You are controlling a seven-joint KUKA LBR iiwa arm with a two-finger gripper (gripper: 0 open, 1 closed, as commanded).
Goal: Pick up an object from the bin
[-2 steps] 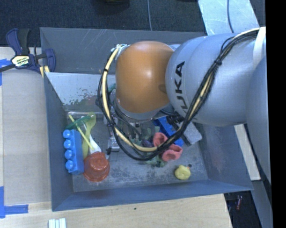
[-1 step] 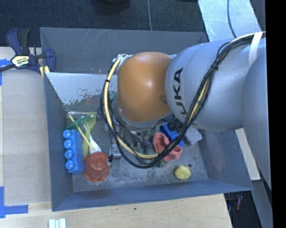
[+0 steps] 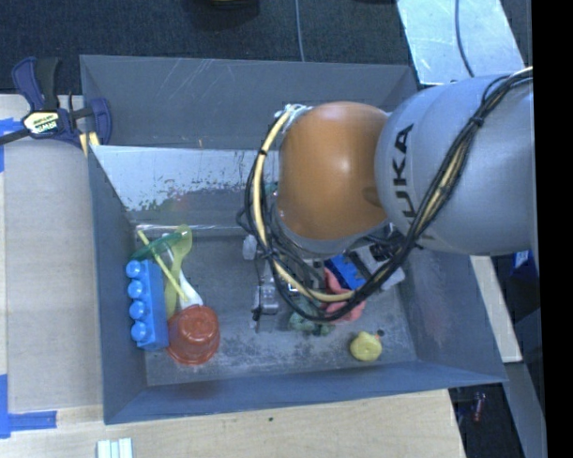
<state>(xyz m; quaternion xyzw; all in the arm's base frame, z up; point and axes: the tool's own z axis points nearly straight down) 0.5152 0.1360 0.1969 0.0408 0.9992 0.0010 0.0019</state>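
Observation:
My gripper point(image 3: 267, 297) hangs low over the middle of the bin floor, mostly hidden under the arm's orange dome and cables. Just to its right, partly covered by the cables, lie a blue object point(image 3: 345, 271) and a pink one point(image 3: 348, 310). A small yellow lump point(image 3: 366, 346) sits further right, near the front wall. To the gripper's left a red cup-shaped piece point(image 3: 194, 335) stands on the floor, apart from it.
Along the left wall lies a blue strip of round knobs point(image 3: 139, 303), with loose yellow, green and white utensils beside it. Bare floor shows between the red piece and the gripper. The arm covers the bin's right half.

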